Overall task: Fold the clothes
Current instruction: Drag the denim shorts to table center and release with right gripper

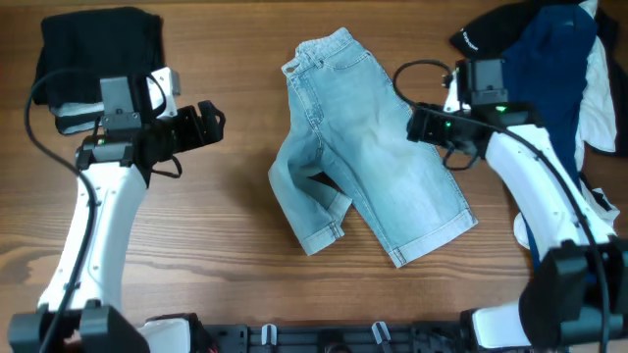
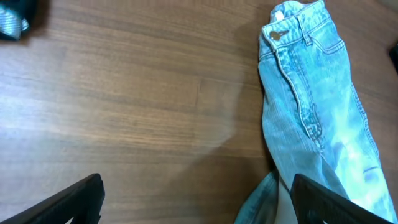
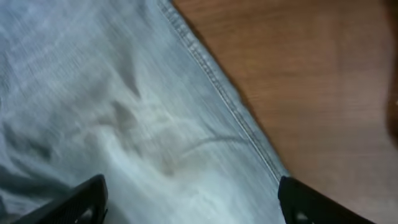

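Note:
The light-blue denim shorts [image 1: 368, 157] lie on the wooden table, waistband at the far side, the left leg crumpled and folded under itself. They also show in the left wrist view [image 2: 317, 106] and fill the right wrist view [image 3: 124, 124]. My left gripper [image 1: 211, 123] is open and empty over bare wood to the left of the shorts; it shows in its own wrist view [image 2: 196, 199]. My right gripper [image 1: 417, 125] is open and empty, hovering over the shorts' right side seam, and shows in its wrist view [image 3: 189, 202].
A folded black garment [image 1: 98, 49] sits at the far left corner. A pile of navy-blue [image 1: 545, 59], black and white [image 1: 603, 108] garments lies at the far right, behind my right arm. Bare wood lies between the shorts and the left arm.

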Motion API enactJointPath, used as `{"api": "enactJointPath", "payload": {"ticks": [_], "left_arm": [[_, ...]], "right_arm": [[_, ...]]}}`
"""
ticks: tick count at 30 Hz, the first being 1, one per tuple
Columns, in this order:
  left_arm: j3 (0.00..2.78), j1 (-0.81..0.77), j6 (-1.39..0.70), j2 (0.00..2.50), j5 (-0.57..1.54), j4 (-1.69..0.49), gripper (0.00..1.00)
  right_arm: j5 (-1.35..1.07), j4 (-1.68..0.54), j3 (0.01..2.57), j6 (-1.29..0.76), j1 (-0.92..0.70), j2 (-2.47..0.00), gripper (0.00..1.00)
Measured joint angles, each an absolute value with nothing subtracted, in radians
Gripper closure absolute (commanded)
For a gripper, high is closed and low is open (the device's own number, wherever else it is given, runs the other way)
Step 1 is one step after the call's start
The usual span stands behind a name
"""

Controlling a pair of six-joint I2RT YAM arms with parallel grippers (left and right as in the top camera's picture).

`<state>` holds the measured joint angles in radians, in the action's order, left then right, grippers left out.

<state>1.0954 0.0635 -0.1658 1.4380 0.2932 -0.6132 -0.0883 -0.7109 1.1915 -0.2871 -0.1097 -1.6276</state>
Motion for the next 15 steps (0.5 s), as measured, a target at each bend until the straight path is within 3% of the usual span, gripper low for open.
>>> {"api": "enactJointPath", "payload": {"ticks": [10,15], "left_arm": [[1.1,-0.09,-0.136,1.736,0.293,-0.433,0.05],[1.1,-0.135,-0.135,1.749,0.311,-0.426,0.05]], "right_arm": [[-0.251,-0.624,1.182,-0.23,-0.118,-1.775,0.18],[-0.092,-0.638,1.182,-0.244,-0.118,-1.78,0.18]]}}
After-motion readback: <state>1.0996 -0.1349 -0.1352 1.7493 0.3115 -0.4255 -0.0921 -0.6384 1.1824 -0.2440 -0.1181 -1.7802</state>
